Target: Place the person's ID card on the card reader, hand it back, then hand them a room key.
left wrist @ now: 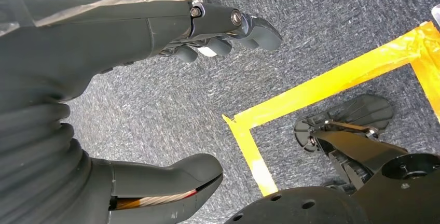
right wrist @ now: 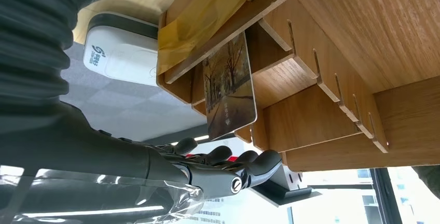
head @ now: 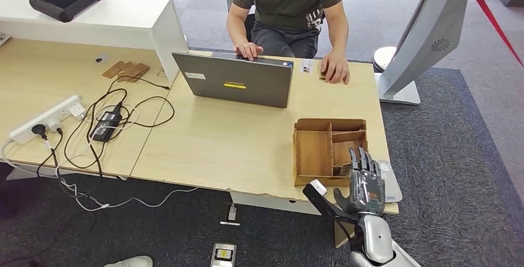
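The right robot hand (head: 364, 180) is raised at the near edge of the counter (head: 235, 143), fingers straight, spread and holding nothing. Just beside its fingers a picture-printed card (right wrist: 229, 88), probably the room key, stands upright in a slot of the wooden organizer (head: 329, 149). The white card reader (right wrist: 122, 47) lies just beside that box. Risk: extended fingers could knock the card deeper or jam against the dividers. The left robot hand (left wrist: 218, 32) hangs over the carpet, loosely curled, empty.
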